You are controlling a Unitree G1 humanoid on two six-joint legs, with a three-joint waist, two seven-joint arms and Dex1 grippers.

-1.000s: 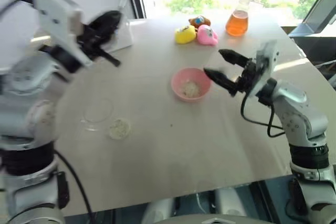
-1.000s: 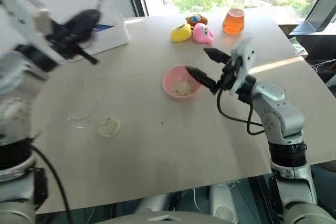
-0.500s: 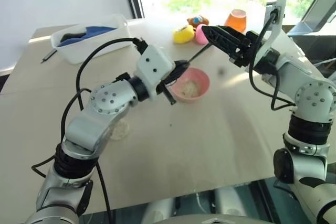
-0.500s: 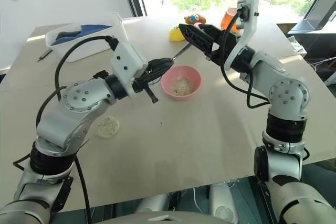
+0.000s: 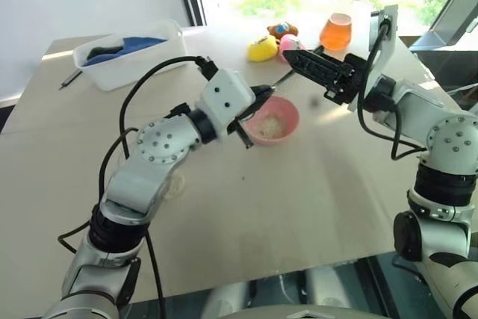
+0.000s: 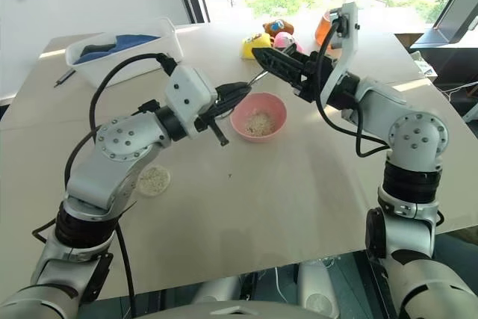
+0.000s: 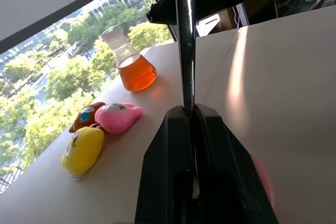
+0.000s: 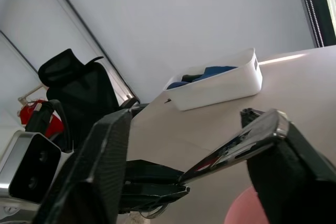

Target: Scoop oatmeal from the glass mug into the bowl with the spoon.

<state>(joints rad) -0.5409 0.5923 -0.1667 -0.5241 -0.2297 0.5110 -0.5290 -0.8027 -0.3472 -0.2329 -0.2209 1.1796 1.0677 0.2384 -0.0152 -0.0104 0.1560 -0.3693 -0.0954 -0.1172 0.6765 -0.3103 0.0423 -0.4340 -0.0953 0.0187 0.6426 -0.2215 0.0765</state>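
left pincer (image 6: 237, 93) clamped tight on one end of the spoon (image 5: 281, 78), held level just above the pink bowl (image 6: 278, 121). right pincer (image 5: 297, 57) partly spread around the spoon's far end, one finger (image 8: 286, 156) touching it, not yet squeezed. some oatmeal (image 6: 259, 122) already in the bowl; a small patch of flakes (image 6: 154, 181) in the glass mug beside the left arm. glass mug partly hidden by that arm. risks: dropping the spoon onto the bowl if the left lets go before the right closes; twisting the handle out of line if both pull.
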